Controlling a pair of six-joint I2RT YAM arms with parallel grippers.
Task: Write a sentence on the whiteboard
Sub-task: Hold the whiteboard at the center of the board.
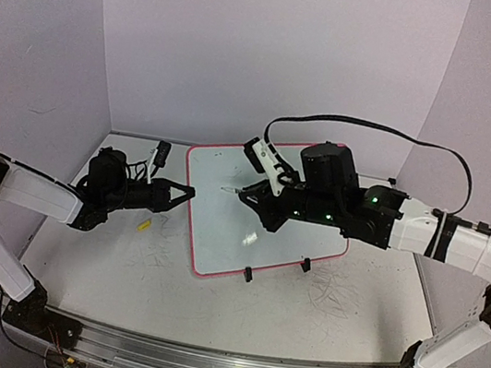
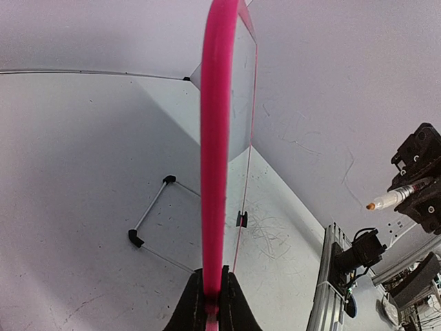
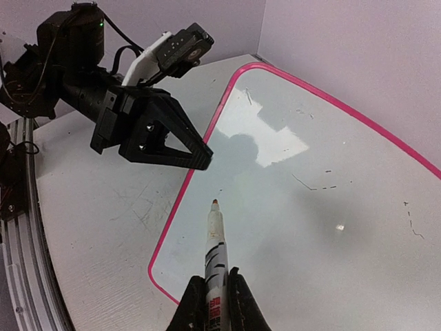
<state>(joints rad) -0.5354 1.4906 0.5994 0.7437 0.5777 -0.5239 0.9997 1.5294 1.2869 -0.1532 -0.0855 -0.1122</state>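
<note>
The whiteboard (image 1: 294, 234) stands propped up on the table, glossy white with a pink rim (image 3: 180, 200). My left gripper (image 1: 190, 192) is shut on its left edge, and the rim (image 2: 214, 138) runs straight up from between the jaws. My right gripper (image 3: 215, 286) is shut on a white marker (image 3: 214, 241) with an orange tip. That tip points at the board's left part, close to the left gripper (image 3: 196, 155). Whether the tip touches the surface I cannot tell. The sentence is not in view; only a few small dark specks (image 3: 313, 186) mark the board.
A small yellow cap (image 1: 141, 222) lies on the table under the left arm. Two black clip feet (image 1: 248, 273) sit on the board's near edge. Grey scribbles (image 1: 340, 292) mark the table at the right. Purple walls close in the back and sides.
</note>
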